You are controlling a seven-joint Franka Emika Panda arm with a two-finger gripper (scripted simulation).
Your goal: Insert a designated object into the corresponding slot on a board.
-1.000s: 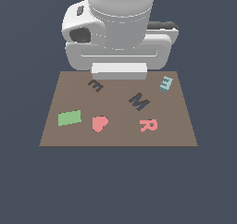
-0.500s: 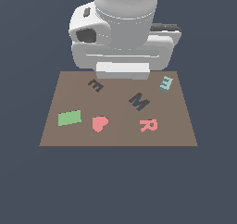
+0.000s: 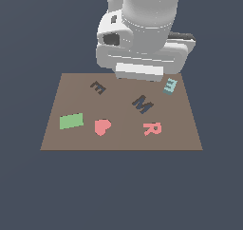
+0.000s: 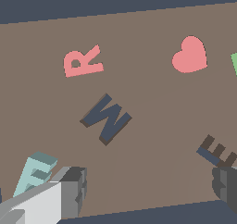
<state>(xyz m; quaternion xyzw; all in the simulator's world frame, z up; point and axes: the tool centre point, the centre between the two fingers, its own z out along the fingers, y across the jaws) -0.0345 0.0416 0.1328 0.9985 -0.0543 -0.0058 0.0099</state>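
Two dark fingertips (image 4: 76, 183) show in the wrist view, one at each side and well apart, with nothing between them: the gripper (image 4: 148, 186) is spread wide and empty. The step in hand looks like the reach for the teal E block (image 4: 36, 173), which lies just beside the outer face of one fingertip, outside the gap and not touching it so far as the render shows. To do this well, my judgement is that the gripper should shift sideways until the block sits midway between the fingers, turn so the pads meet the letter's long straight sides, then go down before pressing together; descending where it hangs now risks knocking the block askew.

The block is a small raised letter, pale teal with lighter stripes across its face and darker side walls, lying flat on the brown board (image 4: 152, 42).

Close by the other fingertip is the E-shaped slot (image 4: 217, 152), a near-black recess at a different angle from the block, so a turn of the wrist will likely be needed on the way over. Farther out, about in line with the gap, lies the dark M recess (image 4: 106, 119); beyond it the pink R (image 4: 82, 61) and pink heart (image 4: 190, 55).
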